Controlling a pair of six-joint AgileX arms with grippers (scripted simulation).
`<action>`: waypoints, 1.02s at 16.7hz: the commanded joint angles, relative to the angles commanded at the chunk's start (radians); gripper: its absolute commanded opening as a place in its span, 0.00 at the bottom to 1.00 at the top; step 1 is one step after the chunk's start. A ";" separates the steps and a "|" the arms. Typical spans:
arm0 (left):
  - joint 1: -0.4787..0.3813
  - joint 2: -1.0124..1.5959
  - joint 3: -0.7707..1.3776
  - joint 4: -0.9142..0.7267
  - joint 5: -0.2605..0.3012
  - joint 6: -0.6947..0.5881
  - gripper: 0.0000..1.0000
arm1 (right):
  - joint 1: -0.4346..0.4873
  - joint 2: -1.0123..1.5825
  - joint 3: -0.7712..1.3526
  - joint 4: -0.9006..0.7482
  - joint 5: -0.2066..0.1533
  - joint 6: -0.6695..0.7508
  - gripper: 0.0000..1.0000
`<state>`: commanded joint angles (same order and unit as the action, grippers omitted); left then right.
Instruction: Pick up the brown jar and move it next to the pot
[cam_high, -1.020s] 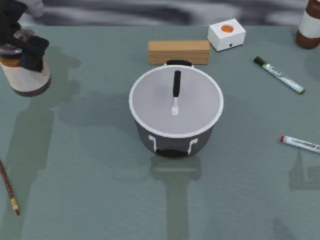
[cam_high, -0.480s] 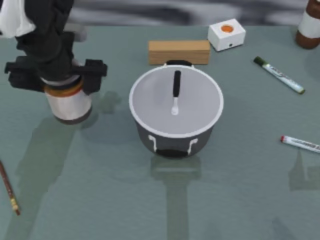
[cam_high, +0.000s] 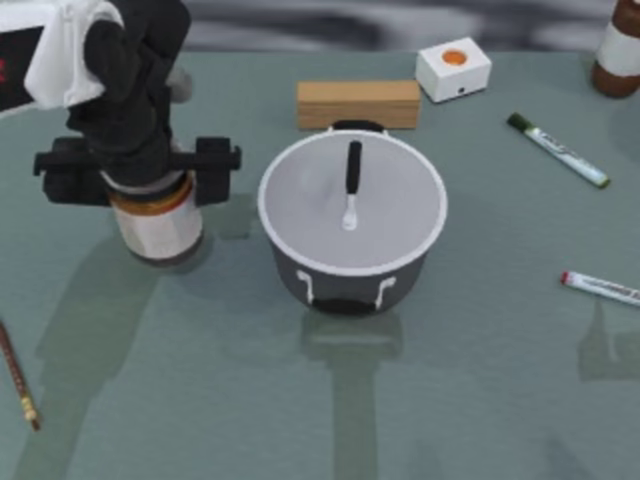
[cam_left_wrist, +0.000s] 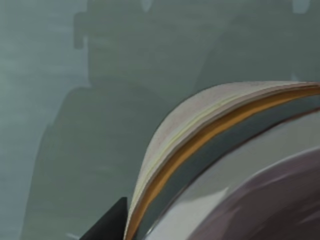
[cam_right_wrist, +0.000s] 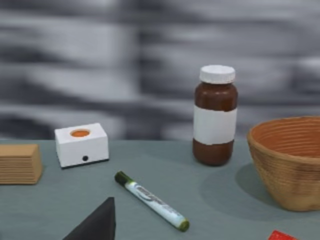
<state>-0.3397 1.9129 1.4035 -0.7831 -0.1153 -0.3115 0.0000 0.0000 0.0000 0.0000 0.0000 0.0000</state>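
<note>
Left of the pot (cam_high: 352, 215), left claw (cam_high: 140, 172) clamps the brown jar (cam_high: 157, 225).

Overhead camera, two wrist close-ups

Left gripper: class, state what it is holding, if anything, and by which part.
The left gripper holds the brown jar from above, gripping its top around the lid, to the left of the pot. The right gripper holds nothing that can be seen.
</note>
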 joint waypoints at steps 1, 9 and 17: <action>0.005 0.005 0.002 -0.002 0.002 0.003 0.00 | 0.000 0.000 0.000 0.000 0.000 0.000 1.00; 0.011 0.090 -0.060 0.150 0.004 0.012 0.00 | 0.000 0.000 0.000 0.000 0.000 0.000 1.00; 0.012 0.098 -0.066 0.166 0.004 0.013 0.23 | 0.000 0.000 0.000 0.000 0.000 0.000 1.00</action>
<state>-0.3279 2.0110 1.3373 -0.6173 -0.1111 -0.2988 0.0000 0.0000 0.0000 0.0000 0.0000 0.0000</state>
